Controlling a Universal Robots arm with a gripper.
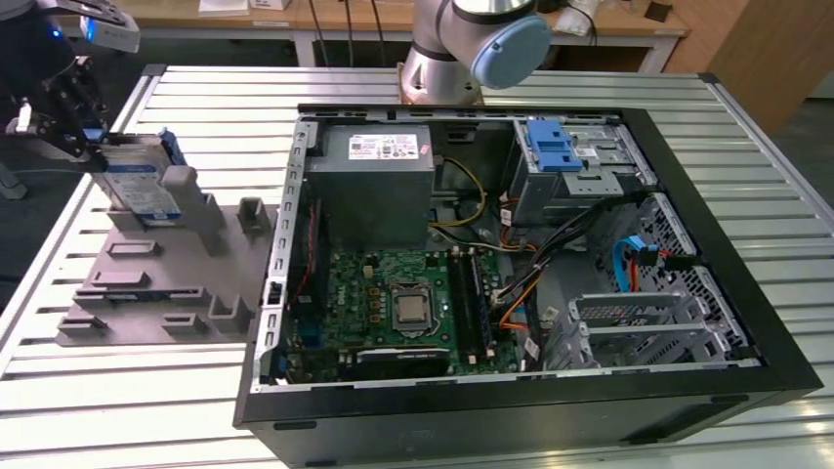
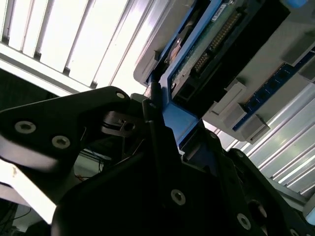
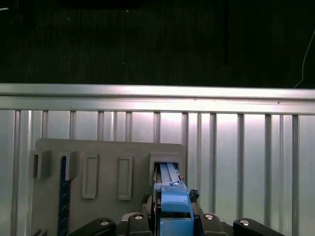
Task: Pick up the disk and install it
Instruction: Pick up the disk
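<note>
Pinching the disk [image 1: 141, 186] by its blue carrier edge with the gripper [image 1: 85, 137]. Standing upright in a slot of the grey fixture [image 1: 144, 293], at 9 o'clock from the open computer case [image 1: 521, 415], on the slatted table [image 1: 104, 410].

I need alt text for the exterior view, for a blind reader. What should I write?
The robot's black hand grips a flat silver hard drive in a blue plastic bracket, standing on edge on a grey slotted holder at the exterior view's left. Beside it, an open black computer case lies on a slatted metal table.
</note>
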